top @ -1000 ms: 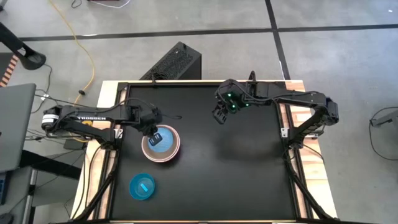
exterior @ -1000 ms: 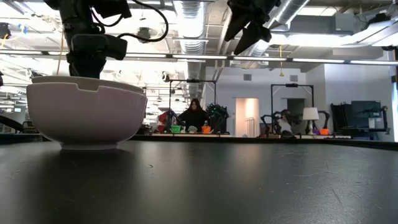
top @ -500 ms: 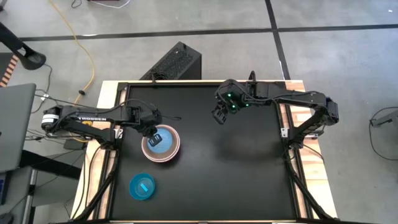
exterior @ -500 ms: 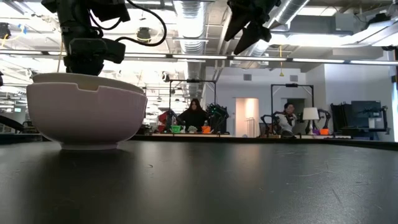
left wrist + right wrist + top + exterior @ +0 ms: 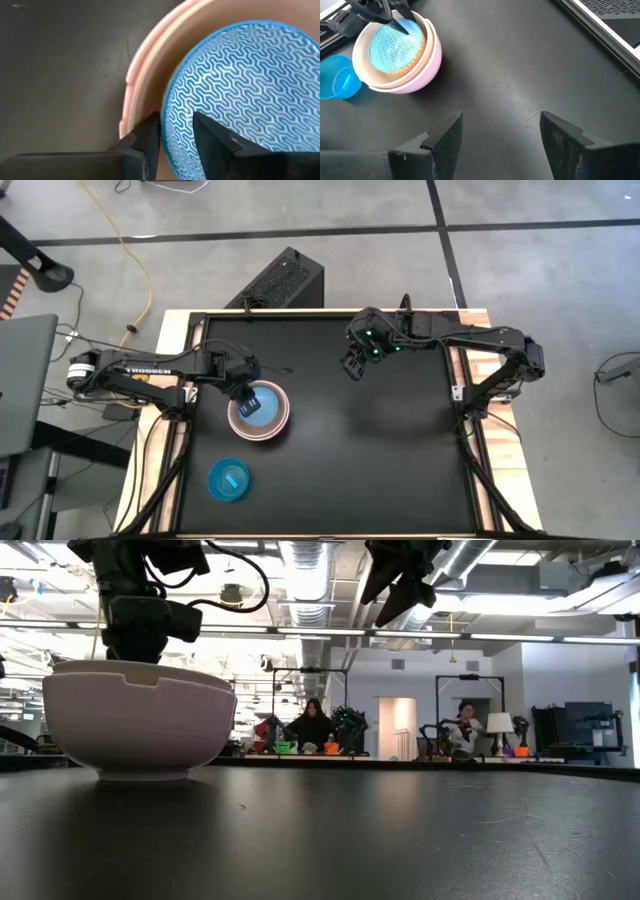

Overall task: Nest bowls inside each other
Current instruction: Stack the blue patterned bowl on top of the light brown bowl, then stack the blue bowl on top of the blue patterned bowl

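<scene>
- the left gripper (image 5: pixel 176 131) sits over the rim of the patterned blue bowl (image 5: pixel 245 95); that bowl runs past the picture's edge on the far side from the fingers, so its whole outline does not show.
- the pink bowl (image 5: pixel 150 65) around it shows only as an arc beside the fingers; the rest is cut off.
- in the low view the stack of bowls (image 5: pixel 135 725) hides its own inside, and the fingertips above it are behind the rim.
- the right gripper (image 5: pixel 495 135) shows only its two fingers; the small blue bowl (image 5: pixel 337 77), far from it, is cut by the picture's edge.
- people in the room behind (image 5: pixel 313 725) are too small to tell apart.
</scene>
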Motion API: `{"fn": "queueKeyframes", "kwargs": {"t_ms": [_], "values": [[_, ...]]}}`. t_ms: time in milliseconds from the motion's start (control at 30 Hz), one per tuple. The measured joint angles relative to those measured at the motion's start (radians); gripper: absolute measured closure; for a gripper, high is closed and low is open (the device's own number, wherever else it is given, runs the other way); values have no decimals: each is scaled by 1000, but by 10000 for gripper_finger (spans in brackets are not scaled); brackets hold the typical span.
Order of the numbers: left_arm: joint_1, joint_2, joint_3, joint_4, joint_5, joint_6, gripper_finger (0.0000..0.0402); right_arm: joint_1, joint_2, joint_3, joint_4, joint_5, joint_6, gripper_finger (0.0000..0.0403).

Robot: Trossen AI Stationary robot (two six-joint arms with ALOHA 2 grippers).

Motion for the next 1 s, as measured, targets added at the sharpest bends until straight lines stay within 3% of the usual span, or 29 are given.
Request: {"fn": "queueKeyframes", "kwargs": {"t_ms": [167,367,600,733,900,1000], "values": [[0,-1,44,-50,29,30,280,0,0,0,0,0,0,145],[0,-2,179,-187,27,103,278,0,0,0,0,0,0,145],[-53,-3,311,-465,216,164,278,13,0,0,-4,-12,8,145],[-163,-19,299,-524,258,101,278,34,0,0,-6,-15,8,145],[-393,-70,206,-428,315,-50,278,66,0,0,-11,-16,8,145],[-545,-101,150,-338,250,-94,278,77,0,0,-13,-16,8,145]]}}
